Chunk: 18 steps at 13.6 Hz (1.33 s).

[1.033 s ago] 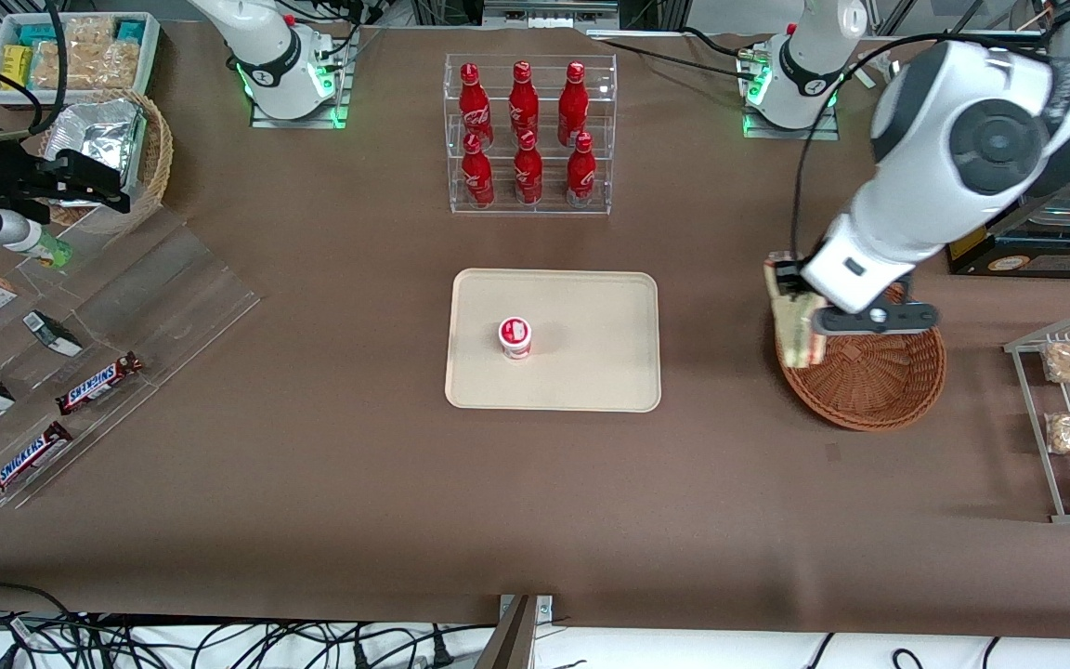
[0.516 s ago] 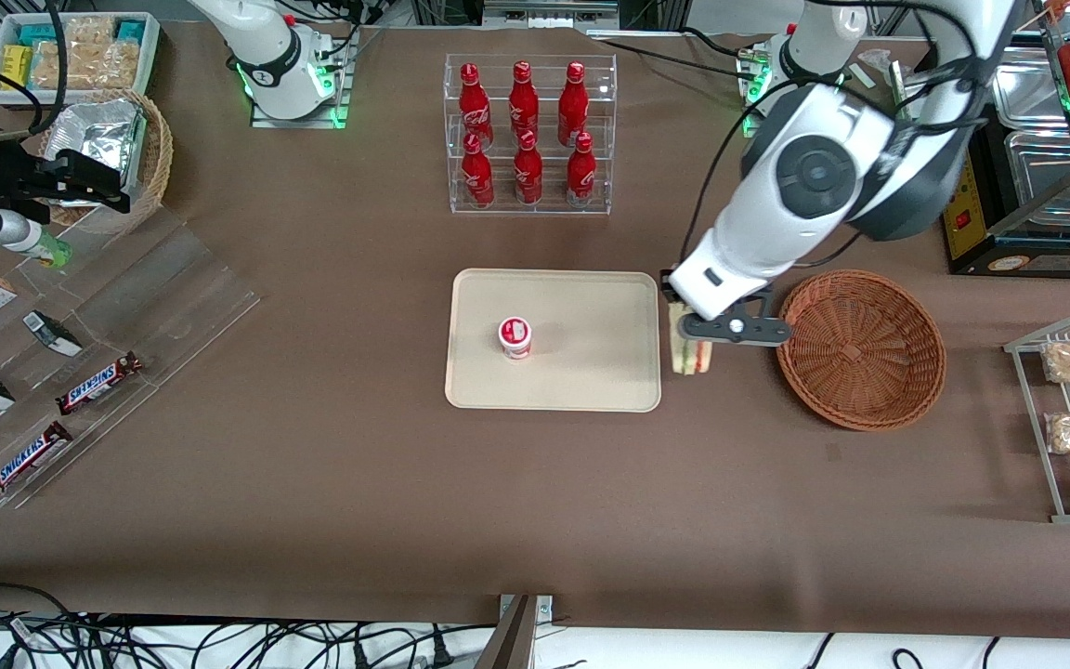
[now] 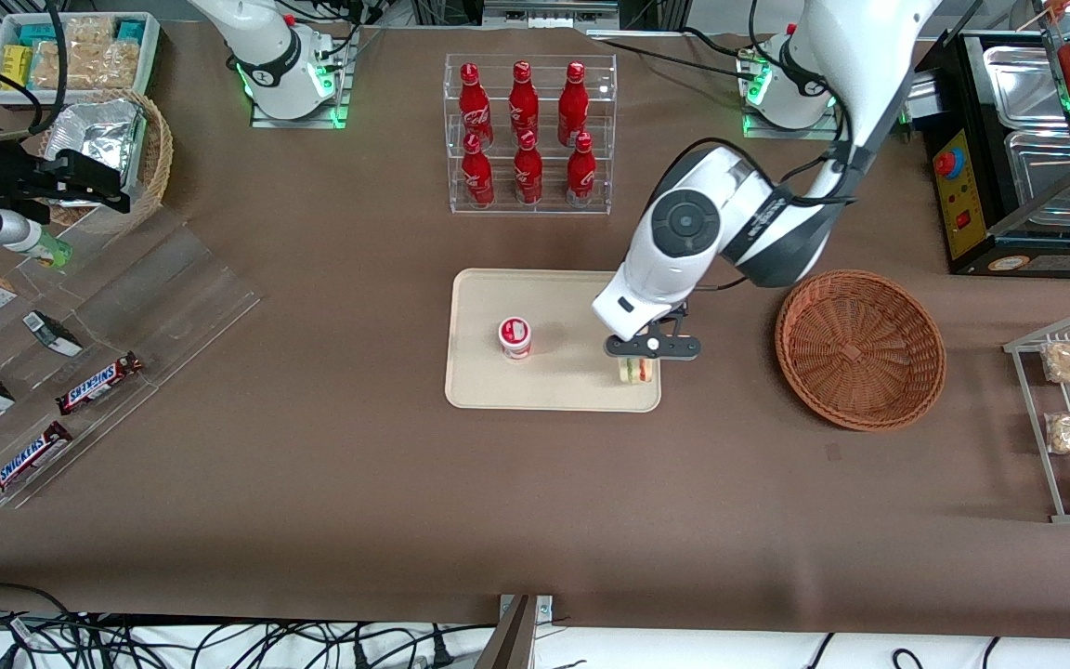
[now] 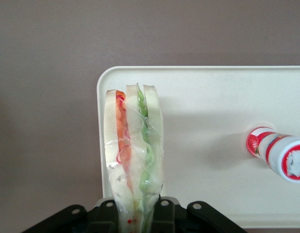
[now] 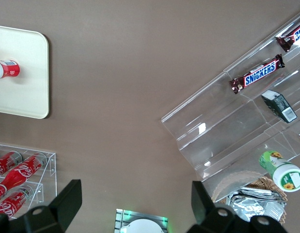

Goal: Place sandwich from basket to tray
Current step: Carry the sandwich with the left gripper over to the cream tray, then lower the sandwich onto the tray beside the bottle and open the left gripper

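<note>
1. Front view: hovering over the tray [image 3: 554, 390], at the corner nearest the camera on the basket's side, the left gripper [image 3: 639, 360] clamped on the sandwich [image 3: 636, 371]. Hanging just above the tray's rim there, with the basket [image 3: 860, 348] lying empty, well apart from the tray toward the working arm's end of the table. Standing on the tray, nearer its middle and clear of the sandwich, a small red-and-white cup [image 3: 515, 337]. Risking a drop partly onto the rim: letting go this close to the tray's edge probably meaning a wedge tipping off onto the brown table [image 3: 312, 465].

2. Left wrist view: pinching the sandwich [image 4: 134, 155] between the jaws at its lower end, cut edge with red and green filling facing the camera. Overlapping the tray [image 4: 213, 97] only at its corner, one bread face lining up roughly with the tray's edge. Holding the wedge on its narrow side, so toppling after release looks likely; the slick clear wrap possibly sliding in the grip too. Lying well apart along the tray, the cup [image 4: 278, 155], so knocking it seems unlikely unless swinging much farther inward.

3. Right wrist view: showing only the tray's [image 5: 23, 97] end with the cup [image 5: 5, 68] on it; not showing sandwich or left gripper.
</note>
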Tool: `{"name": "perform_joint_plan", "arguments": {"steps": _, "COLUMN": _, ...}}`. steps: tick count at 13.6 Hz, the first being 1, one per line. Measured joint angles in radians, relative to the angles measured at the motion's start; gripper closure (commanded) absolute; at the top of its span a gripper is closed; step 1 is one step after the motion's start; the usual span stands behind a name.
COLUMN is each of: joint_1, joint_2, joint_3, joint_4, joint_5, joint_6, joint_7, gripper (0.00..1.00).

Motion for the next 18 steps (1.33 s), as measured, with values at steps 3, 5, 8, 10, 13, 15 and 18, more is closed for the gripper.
{"name": "perform_joint_plan", "arguments": {"steps": 3, "joint_1": -0.032, "joint_2": 0.059, "joint_3": 0.0, "joint_4": -0.003, "joint_5": 0.048, "joint_6": 0.051, "joint_7": -0.034, "gripper": 1.0}}
{"name": "perform_joint_plan", "arguments": {"steps": 5, "joint_1": -0.038, "joint_2": 0.079, "joint_3": 0.0, "joint_4": -0.014, "joint_5": 0.055, "joint_6": 0.077, "joint_7": -0.034, "gripper": 1.0}}
{"name": "perform_joint_plan", "arguments": {"steps": 8, "joint_1": -0.038, "joint_2": 0.087, "joint_3": 0.001, "joint_4": -0.049, "joint_5": 0.083, "joint_6": 0.113, "joint_7": -0.041, "gripper": 1.0}}
{"name": "perform_joint_plan", "arguments": {"steps": 10, "joint_1": -0.041, "joint_2": 0.097, "joint_3": 0.001, "joint_4": -0.062, "joint_5": 0.099, "joint_6": 0.121, "joint_7": -0.044, "gripper": 1.0}}
{"name": "perform_joint_plan", "arguments": {"steps": 13, "joint_1": -0.048, "joint_2": 0.114, "joint_3": 0.001, "joint_4": -0.064, "joint_5": 0.119, "joint_6": 0.13, "joint_7": -0.063, "gripper": 0.84}}
{"name": "perform_joint_plan", "arguments": {"steps": 15, "joint_1": -0.048, "joint_2": 0.114, "joint_3": 0.001, "joint_4": -0.064, "joint_5": 0.12, "joint_6": 0.13, "joint_7": -0.074, "gripper": 0.29}}
{"name": "perform_joint_plan", "arguments": {"steps": 18, "joint_1": -0.048, "joint_2": 0.113, "joint_3": 0.002, "joint_4": -0.06, "joint_5": 0.12, "joint_6": 0.131, "joint_7": -0.122, "gripper": 0.0}}
